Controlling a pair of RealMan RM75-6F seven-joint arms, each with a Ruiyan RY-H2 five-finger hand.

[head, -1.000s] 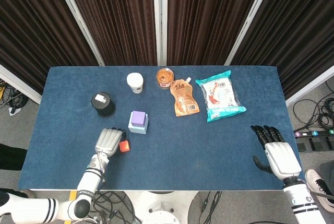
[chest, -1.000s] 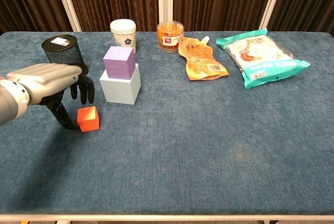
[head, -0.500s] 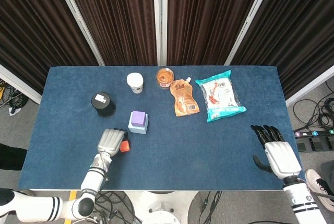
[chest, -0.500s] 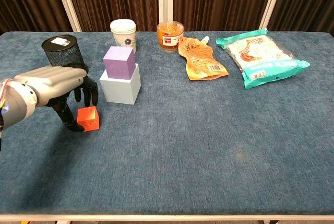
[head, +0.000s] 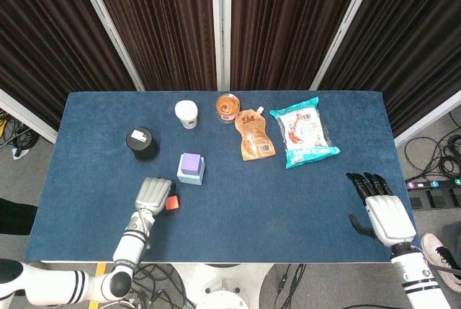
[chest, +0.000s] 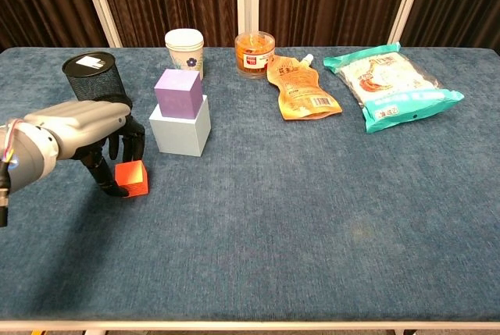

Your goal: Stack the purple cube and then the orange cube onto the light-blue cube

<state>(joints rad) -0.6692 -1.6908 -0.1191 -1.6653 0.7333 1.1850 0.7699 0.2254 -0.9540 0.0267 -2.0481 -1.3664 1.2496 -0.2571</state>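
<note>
The purple cube [chest: 178, 93] sits on top of the light-blue cube [chest: 180, 128] left of the table's middle; the same stack shows as purple cube [head: 190, 164] on light-blue cube [head: 189, 176] in the head view. The small orange cube [chest: 131, 177] [head: 171, 202] rests on the cloth just in front and to the left of the stack. My left hand [chest: 82, 128] [head: 152, 194] arches over it, thumb against its left side and fingers down behind it, pinching it. My right hand [head: 382, 212] hovers above the table at the near right edge, fingers spread, holding nothing.
A black mesh cup [chest: 94, 77] stands just behind my left hand. Along the back are a white paper cup [chest: 184, 48], an orange jar [chest: 255, 52], an orange pouch [chest: 298, 89] and a teal snack bag [chest: 391, 85]. Blue cloth covers the table [chest: 312, 218].
My left hand has slid slightly forward and lower over the orange cube, its fingers closing in around it. The cube, the stack and my right hand stay where they were.
</note>
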